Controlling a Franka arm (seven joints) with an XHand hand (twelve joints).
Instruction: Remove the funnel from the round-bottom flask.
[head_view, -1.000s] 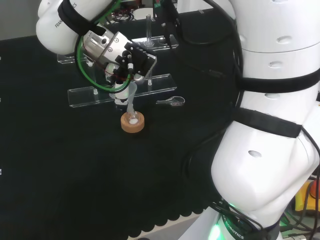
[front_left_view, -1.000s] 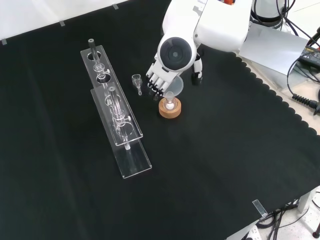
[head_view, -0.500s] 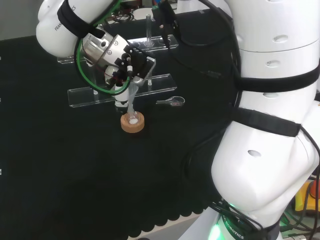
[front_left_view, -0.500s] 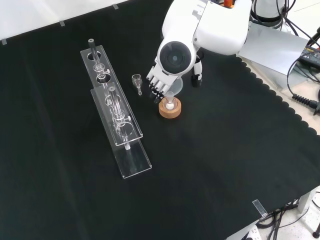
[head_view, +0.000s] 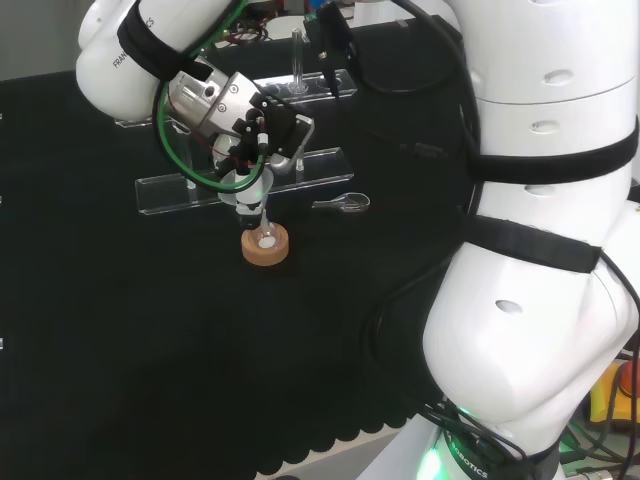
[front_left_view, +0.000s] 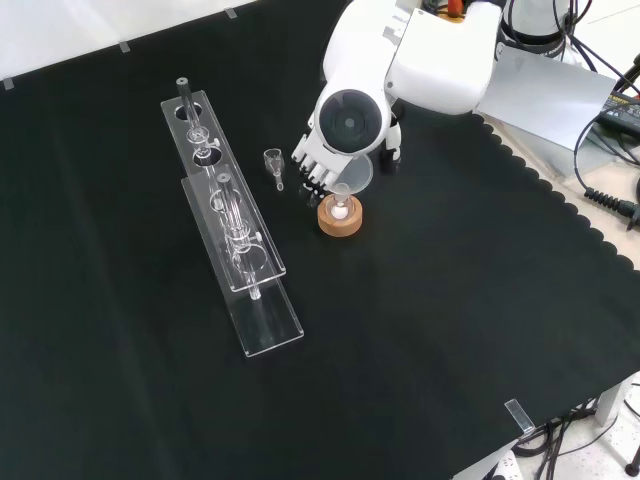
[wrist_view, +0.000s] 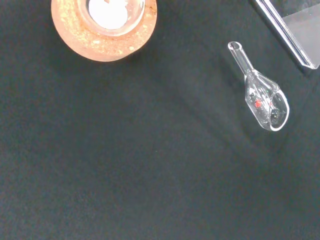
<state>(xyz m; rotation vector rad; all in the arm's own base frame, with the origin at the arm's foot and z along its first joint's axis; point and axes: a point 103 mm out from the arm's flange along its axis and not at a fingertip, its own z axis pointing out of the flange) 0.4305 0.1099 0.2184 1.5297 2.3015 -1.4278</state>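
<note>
Black cloth (front_left_view: 450, 330), funnel (front_left_view: 352, 175) in hand (front_left_view: 318, 165) (above flask (front_left_view: 341, 208))

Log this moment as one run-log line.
hand: shut on funnel | funnel: over flask | flask: on cork ring | scoop: lying on cloth

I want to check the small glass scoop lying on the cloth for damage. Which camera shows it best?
The wrist view: the glass scoop lies close and unobstructed, its stem and bowl plain. In the front view it is a small shape just left of the hand. In the head view it is a faint glint before the clear rack.
</note>
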